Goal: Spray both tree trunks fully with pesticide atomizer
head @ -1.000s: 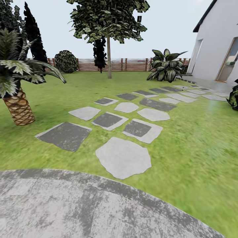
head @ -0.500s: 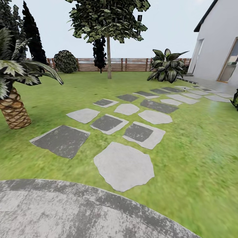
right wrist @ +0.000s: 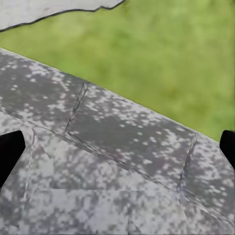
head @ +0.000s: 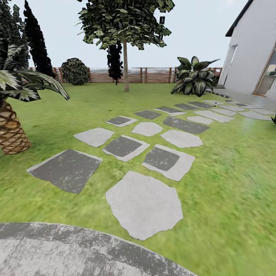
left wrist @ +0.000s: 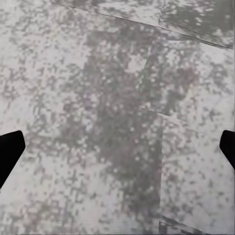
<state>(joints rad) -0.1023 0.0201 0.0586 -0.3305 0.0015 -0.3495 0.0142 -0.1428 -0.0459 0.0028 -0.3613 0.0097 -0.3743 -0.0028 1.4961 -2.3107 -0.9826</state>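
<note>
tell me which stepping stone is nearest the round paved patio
The big pale grey irregular stepping stone, closest to the patio's curved edge. The dark square slab to its left and the other stones lie further up the lawn.

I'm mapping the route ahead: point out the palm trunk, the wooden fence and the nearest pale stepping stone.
palm trunk [head: 11,132], head view, on its scaly brown bark.
wooden fence [head: 153,75], head view, on the slats.
nearest pale stepping stone [head: 143,204], head view, at its middle.

The lawn [head: 230,161] is green, crossed by pale and dark grey stepping stones [head: 143,203]. The fence [head: 153,75] is brown and slatted, the house [head: 253,42] white.
</note>
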